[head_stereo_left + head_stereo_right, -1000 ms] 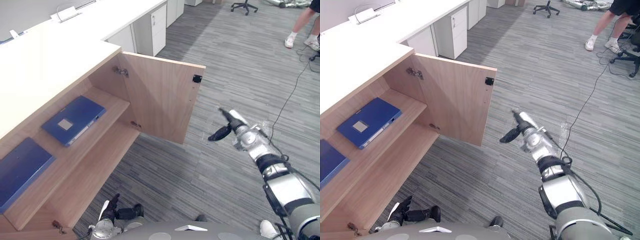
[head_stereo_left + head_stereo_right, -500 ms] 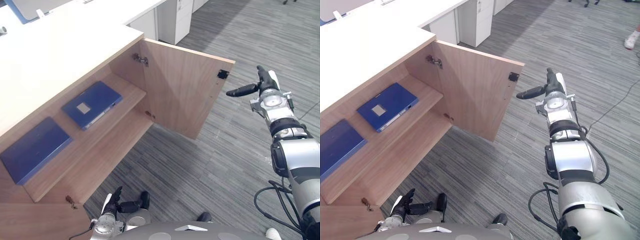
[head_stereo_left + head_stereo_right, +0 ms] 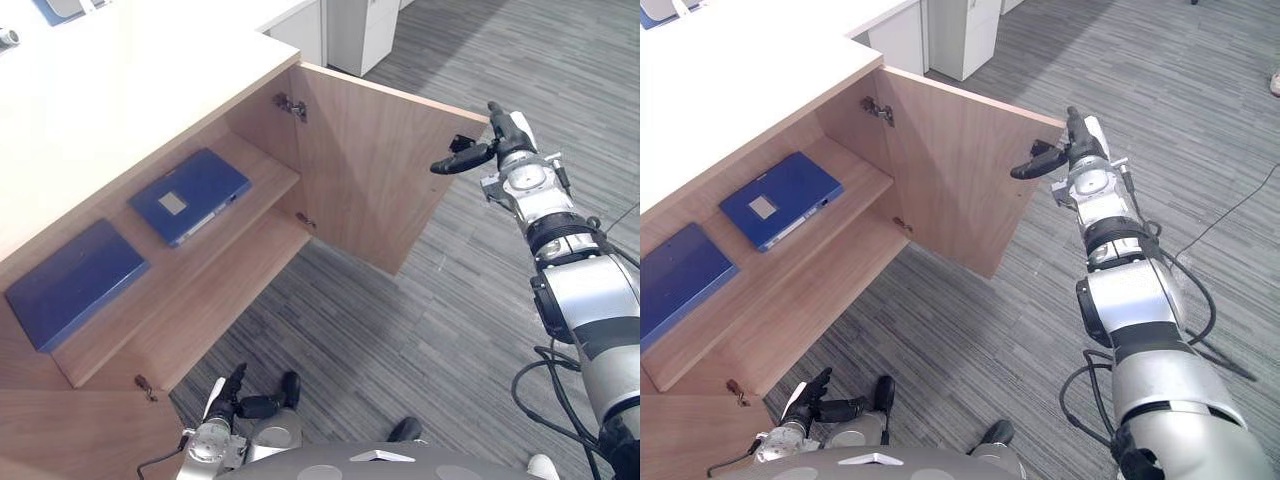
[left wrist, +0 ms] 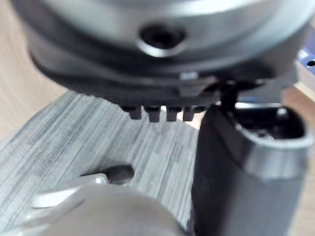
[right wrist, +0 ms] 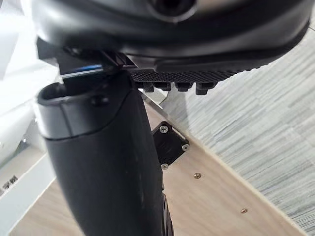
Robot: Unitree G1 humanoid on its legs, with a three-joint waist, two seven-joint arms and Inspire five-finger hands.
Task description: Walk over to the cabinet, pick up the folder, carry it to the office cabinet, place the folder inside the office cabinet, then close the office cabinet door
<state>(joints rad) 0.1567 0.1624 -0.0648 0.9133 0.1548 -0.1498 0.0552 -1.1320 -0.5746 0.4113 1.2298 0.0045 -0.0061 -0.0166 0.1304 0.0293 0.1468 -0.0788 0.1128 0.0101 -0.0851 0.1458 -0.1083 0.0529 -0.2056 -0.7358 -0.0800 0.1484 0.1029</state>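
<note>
Through my left eye I see the office cabinet (image 3: 255, 125) standing open, its door (image 3: 370, 170) swung out over the grey carpet (image 3: 430, 330). The folder (image 3: 190, 195), blue with a pale label, lies flat on the upper shelf (image 3: 275, 180). A second blue folder (image 3: 75, 282) lies further along the same shelf, apart from it. My right hand (image 3: 497, 150) is up at the door's top outer corner, fingers straight, thumb stretched toward the wood, gripping nothing. My left hand (image 3: 245, 405) hangs low near the cabinet's foot, fingers loose and empty. My right eye shows the same layout. At my left wrist, carpet lies beneath an empty hand. At my right wrist, my thumb (image 5: 108, 162) sits just beside the black catch (image 5: 170, 143) on the door's inner face; I cannot tell whether it touches.
</note>
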